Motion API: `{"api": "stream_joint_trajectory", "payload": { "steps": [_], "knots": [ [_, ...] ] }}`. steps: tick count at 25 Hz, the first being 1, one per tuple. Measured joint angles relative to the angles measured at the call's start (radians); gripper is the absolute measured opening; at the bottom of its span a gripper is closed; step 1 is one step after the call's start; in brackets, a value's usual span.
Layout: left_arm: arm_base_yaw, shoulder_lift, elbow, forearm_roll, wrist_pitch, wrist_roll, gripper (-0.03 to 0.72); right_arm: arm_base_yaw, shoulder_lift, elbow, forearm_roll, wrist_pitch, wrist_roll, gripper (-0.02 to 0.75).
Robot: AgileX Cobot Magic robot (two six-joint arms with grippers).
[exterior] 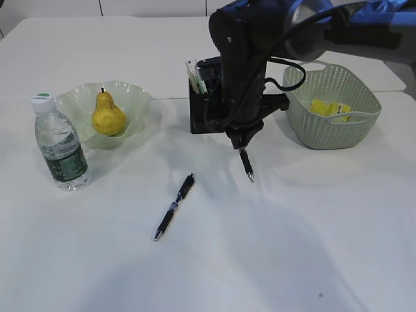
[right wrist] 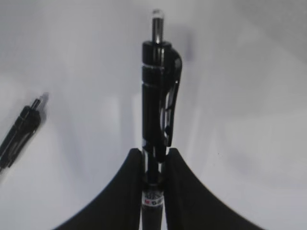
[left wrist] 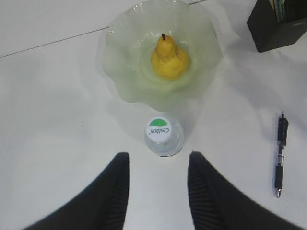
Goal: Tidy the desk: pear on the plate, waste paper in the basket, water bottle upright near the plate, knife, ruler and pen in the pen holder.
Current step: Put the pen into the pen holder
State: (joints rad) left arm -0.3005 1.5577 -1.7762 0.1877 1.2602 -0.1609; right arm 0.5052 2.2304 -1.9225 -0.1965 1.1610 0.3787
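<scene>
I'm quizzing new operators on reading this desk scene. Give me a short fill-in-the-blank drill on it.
1. The pear sits on the ____.
2. The right gripper is shut on a ____.
3. The water bottle stands ____ beside the plate.
4. Yellow waste paper lies inside the ____.

Missing words: plate; pen; upright; basket

You are looking at a white table [exterior: 292,260] that fills nearly the whole scene, its surface matte and evenly lit, with soft shadows. A thin dark seam [exterior: 169,99] crosses it on the far side. Beyond the far edge, pale panels [exterior: 97,6] show.
</scene>
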Motion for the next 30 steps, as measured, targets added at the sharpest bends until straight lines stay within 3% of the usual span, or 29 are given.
{"api": "stream_joint_trajectory", "payload": {
  "steps": [15,30],
  "knots": [
    [0.000,0.000,0.000,0.000,0.000,0.000,0.285,-0.002,0.002,-0.087,-0.114,-0.292,0.030,0.105],
    [0.000,0.000,0.000,0.000,0.000,0.000,0.285,-0.073,0.002,-0.087,-0.210,-0.620,0.057,0.104]
  ]
}}
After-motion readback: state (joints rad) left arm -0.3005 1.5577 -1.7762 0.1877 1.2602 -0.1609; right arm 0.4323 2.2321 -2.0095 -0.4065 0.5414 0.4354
